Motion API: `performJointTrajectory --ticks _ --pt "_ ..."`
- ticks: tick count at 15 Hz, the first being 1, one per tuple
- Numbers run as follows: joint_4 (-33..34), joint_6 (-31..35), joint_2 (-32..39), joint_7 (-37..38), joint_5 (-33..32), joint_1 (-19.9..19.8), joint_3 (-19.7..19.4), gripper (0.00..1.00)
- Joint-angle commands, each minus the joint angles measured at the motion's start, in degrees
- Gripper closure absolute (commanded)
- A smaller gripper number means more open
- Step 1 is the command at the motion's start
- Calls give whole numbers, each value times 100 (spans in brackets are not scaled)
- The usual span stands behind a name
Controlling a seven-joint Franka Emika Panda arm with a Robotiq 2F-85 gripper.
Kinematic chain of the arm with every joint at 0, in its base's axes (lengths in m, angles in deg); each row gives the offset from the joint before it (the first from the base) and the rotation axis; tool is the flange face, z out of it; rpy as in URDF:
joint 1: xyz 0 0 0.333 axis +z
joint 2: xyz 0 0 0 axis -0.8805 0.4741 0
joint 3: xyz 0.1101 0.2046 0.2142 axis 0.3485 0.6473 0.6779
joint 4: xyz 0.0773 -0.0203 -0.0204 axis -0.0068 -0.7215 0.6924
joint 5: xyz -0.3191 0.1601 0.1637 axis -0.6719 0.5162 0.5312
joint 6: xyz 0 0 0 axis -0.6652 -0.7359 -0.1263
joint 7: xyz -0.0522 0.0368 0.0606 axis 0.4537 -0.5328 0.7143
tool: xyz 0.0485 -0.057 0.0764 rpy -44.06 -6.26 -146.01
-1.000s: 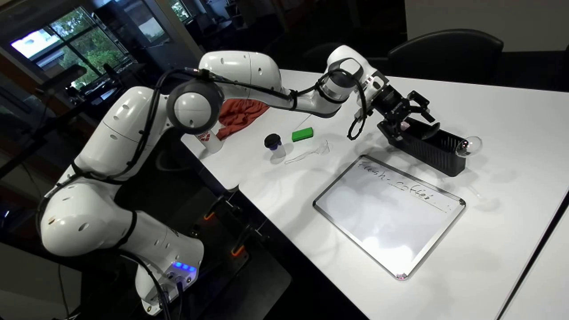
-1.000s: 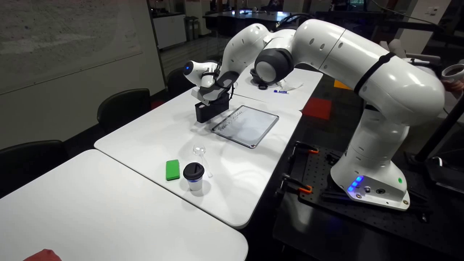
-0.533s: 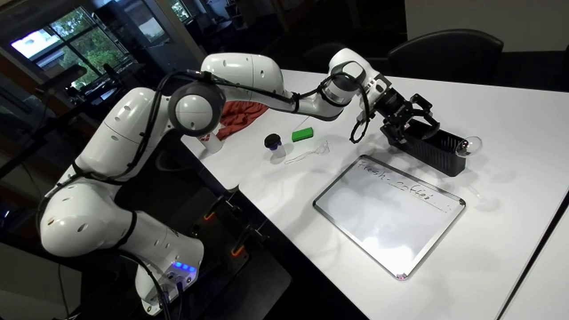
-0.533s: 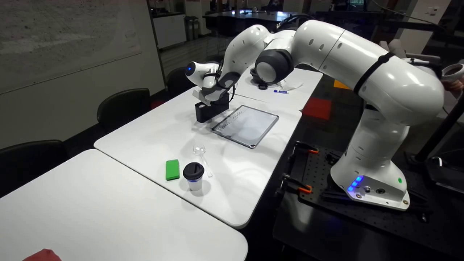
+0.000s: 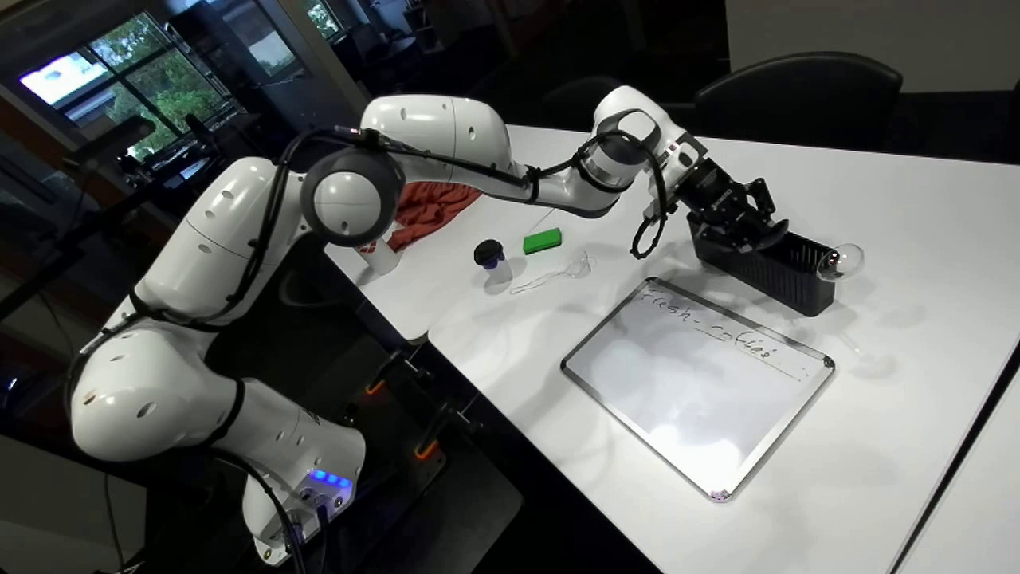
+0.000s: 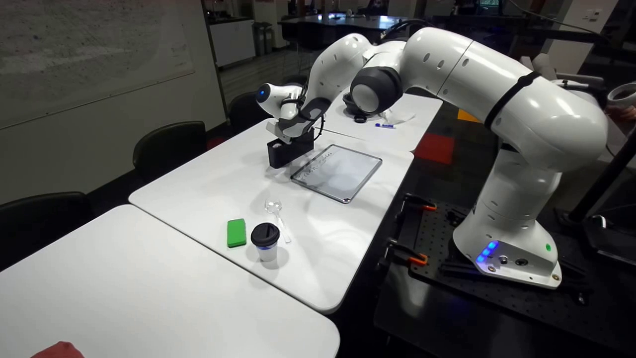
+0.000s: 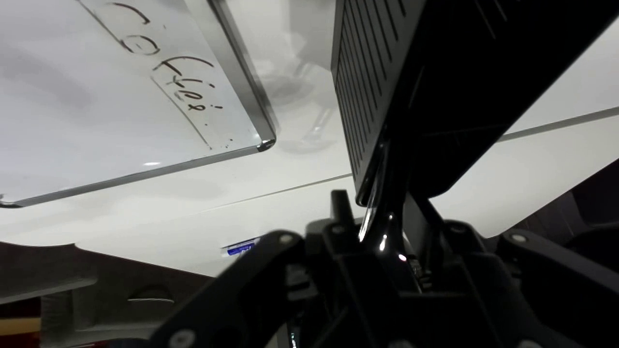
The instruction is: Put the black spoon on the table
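Table: we see a smooth white top with a soft sheen.
Black spoon: glossy — small bright highlights sit on it.
Tray: black, plastic by its look, slotted and mostly matt.
Whiteboard: slick and glossy, its frame grey and metallic.
Clear spoon: transparent and shiny — glass or plastic, we cannot tell.
Red cloth: rumpled matt fabric.
Arm: smooth, glossy white casing.
Gripper: black, mostly matt to our eyes.
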State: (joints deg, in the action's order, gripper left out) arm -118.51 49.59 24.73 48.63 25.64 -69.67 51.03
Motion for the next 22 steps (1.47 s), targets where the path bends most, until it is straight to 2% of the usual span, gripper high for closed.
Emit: performJointTrajectory --ticks 1,2,4,8,13,17,22 --pt "92 4 -4 -47 -48 8 -41 97" --pt "53 4 -46 -19 -62 31 -56 100" --pt "-34 17 -147 66 -101 85 -96 96" --pt "-280 25 -480 225 -193 242 -249 95" --pt "-443 -297 -966 195 -122 410 -398 95" --pt "-834 39 -1468 -57 -47 413 -217 95" --pt "-1599 759 -2079 -100 114 407 297 95"
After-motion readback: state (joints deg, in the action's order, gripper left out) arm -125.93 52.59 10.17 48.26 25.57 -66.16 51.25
